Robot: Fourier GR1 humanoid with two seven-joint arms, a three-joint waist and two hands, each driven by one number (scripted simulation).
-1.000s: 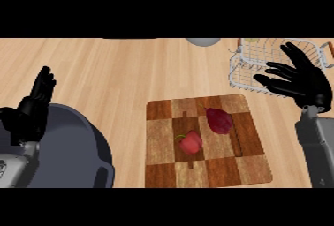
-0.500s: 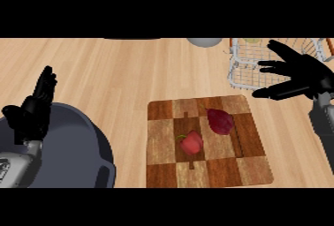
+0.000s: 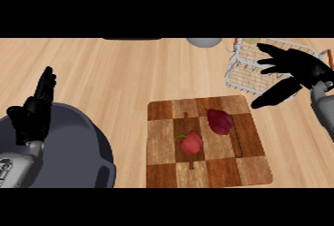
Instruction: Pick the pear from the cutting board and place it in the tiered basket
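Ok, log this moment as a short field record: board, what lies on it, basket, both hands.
cutting board: checkered wood, lower middle of the counter
other fruit: reddish fruit with green stem, lying on the board, untouched
pear: darker red piece, on the board, up and right of the other fruit
tiered basket: wire frame, upper right, beyond the board
right hand: open, fingers spread, over the basket, holding nothing
left hand: open, fingers up, resting at the left edge
dark round object: grey, lower left
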